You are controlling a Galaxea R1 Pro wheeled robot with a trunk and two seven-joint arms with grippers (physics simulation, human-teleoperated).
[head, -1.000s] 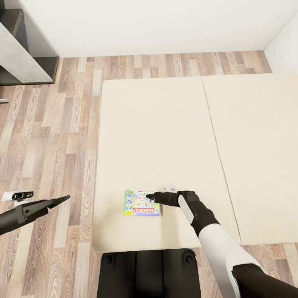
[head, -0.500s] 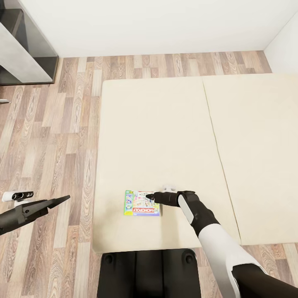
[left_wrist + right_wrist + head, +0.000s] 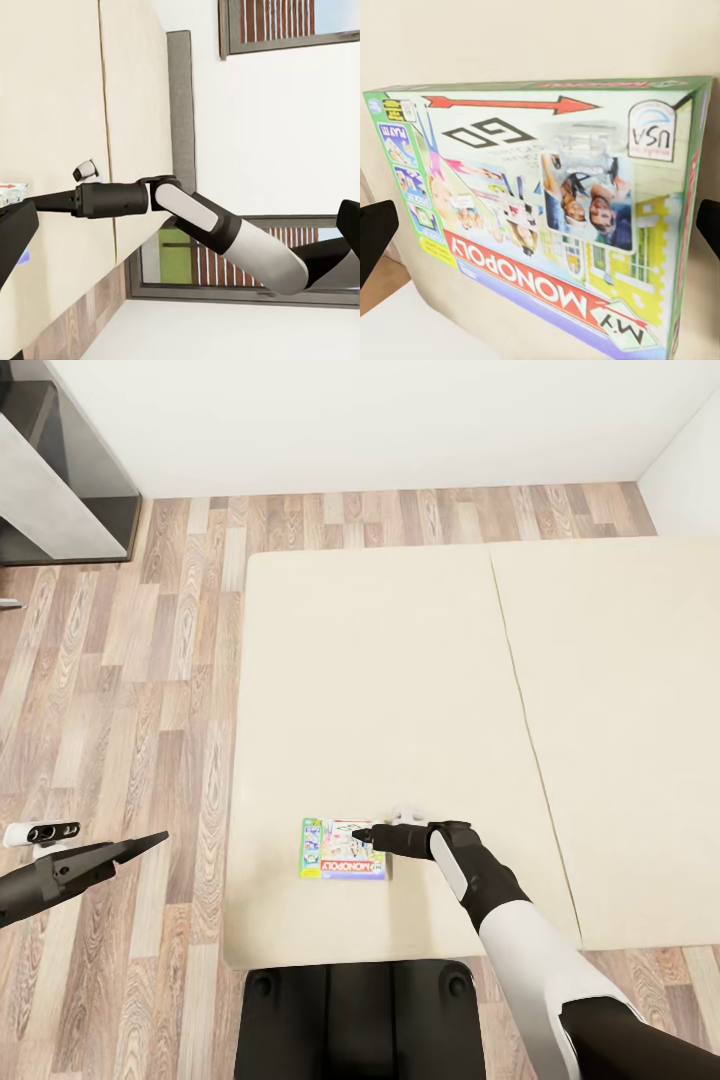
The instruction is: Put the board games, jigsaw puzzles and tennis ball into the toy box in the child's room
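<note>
One board game (image 3: 344,850), white-green lid printed MY MONOPOLY (image 3: 551,217), flat on the beige bed (image 3: 400,690) near its front edge. Right gripper (image 3: 372,838) low over the box's right end, fingers spread wide, dark tips (image 3: 375,236) at both margins of the wrist view with the lid between them, nothing clamped. Left gripper (image 3: 155,841) well apart to the left, above the wood-plank floor (image 3: 130,690), its tips drawn to a point; open or closed: cannot tell. Dark cabinet (image 3: 60,470) by the white wall (image 3: 380,420), far left
</note>
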